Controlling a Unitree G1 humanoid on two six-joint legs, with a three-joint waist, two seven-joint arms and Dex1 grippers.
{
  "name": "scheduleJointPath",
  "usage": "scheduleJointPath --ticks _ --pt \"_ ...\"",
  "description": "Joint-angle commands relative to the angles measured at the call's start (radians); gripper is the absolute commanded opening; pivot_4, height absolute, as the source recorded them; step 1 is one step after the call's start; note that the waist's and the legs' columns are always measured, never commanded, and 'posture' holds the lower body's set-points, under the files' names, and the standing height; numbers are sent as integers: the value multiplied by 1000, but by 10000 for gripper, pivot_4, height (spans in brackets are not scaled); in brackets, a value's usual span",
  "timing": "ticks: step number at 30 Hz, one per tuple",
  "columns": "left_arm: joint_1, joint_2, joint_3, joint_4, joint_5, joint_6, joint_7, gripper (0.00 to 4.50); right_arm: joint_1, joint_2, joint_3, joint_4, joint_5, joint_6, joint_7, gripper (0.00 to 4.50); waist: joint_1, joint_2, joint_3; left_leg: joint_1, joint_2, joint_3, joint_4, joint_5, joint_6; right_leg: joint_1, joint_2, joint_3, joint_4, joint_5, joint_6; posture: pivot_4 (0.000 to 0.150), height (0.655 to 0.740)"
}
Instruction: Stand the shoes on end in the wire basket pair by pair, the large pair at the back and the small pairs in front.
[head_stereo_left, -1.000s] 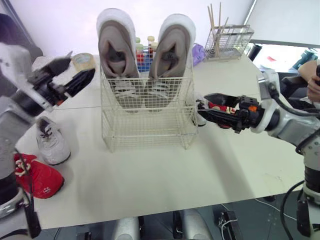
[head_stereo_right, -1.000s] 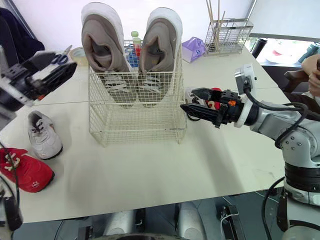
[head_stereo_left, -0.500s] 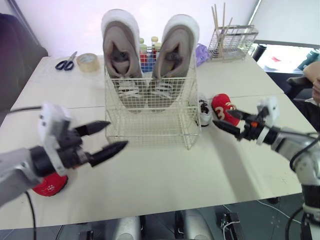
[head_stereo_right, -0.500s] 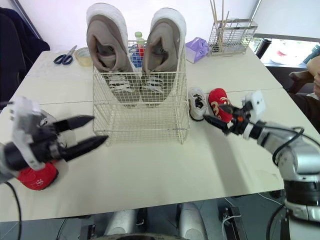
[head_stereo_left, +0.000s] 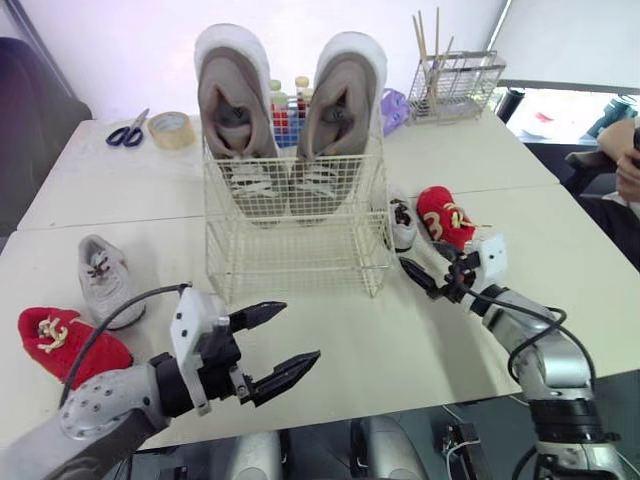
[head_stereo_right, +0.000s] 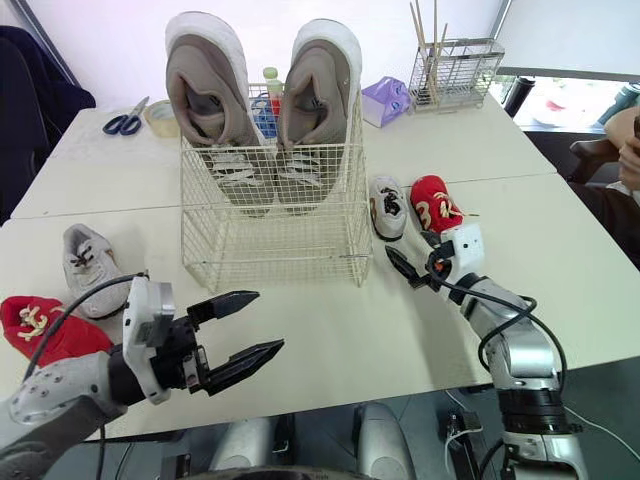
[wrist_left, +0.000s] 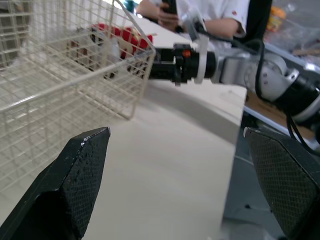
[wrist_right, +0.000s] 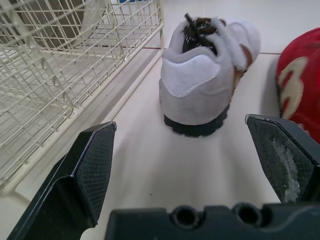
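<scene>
The large pair (head_stereo_right: 205, 90) stands on end at the back of the wire basket (head_stereo_right: 270, 250). At its 3 o'clock the right pincer (head_stereo_left: 420, 265) is spread, near a small white shoe (wrist_right: 207, 95). The left pincer (head_stereo_right: 270, 320), also spread, hovers at 7 o'clock above the table (head_stereo_right: 340, 335).

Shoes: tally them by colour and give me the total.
Large grey shoes: 2, both on end in the basket
Small white shoes: 2, one on each side of the basket
Small red shoes: 2, one on each side of the basket
Total: 6
</scene>
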Motion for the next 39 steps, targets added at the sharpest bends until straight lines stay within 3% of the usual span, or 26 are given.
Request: scheduleJointPath --ticks 1,12,25,28,30,33,36,39 --pt "-17 -22 -48 25 88 -76 -23 44813 -41 27 0 47 -23 -55 -1 45000 0 0 0 0 0 0 0 0 0 0 0 0 0 0 0 1500 7400" --pt "4 -39 -119 28 179 -127 -36 44813 -227 130 -10 367 -61 -188 -12 45000 -13 1 0 0 1 0 0 0 0 -1 1 0 0 0 0 1500 7400" --pt "2 -131 -204 54 291 -180 19 44813 -297 276 -28 477 -107 -276 -175 45000 -24 2 0 0 1 0 -1 0 0 -1 1 0 0 0 0 1500 7400" --pt "18 -127 -197 51 294 -187 12 45000 -308 268 -25 531 -126 -307 -172 36018 -24 2 0 0 1 0 -1 0 0 -1 1 0 1 0 0 1500 7400" --pt "29 -124 -190 50 294 -191 8 45000 -310 259 -26 550 -131 -320 -166 26057 -25 2 0 0 1 0 -1 0 0 -1 1 0 1 0 0 1500 7400" --pt "41 -126 -192 50 298 -194 8 45000 -311 247 -25 561 -145 -330 -162 15375 -25 2 0 0 1 0 -1 0 0 -1 1 0 1 0 0 1500 7400" --pt "49 -132 -197 54 301 -200 8 45000 -307 217 -26 549 -166 -337 -171 11194 -23 2 0 0 1 0 -1 0 0 -1 0 0 1 0 0 1500 7400" --pt "48 -133 -180 64 291 -207 1 45000 -318 154 -45 513 -166 -352 -150 11194 -16 3 0 0 0 0 -1 0 0 0 -1 0 0 0 0 1500 7400"
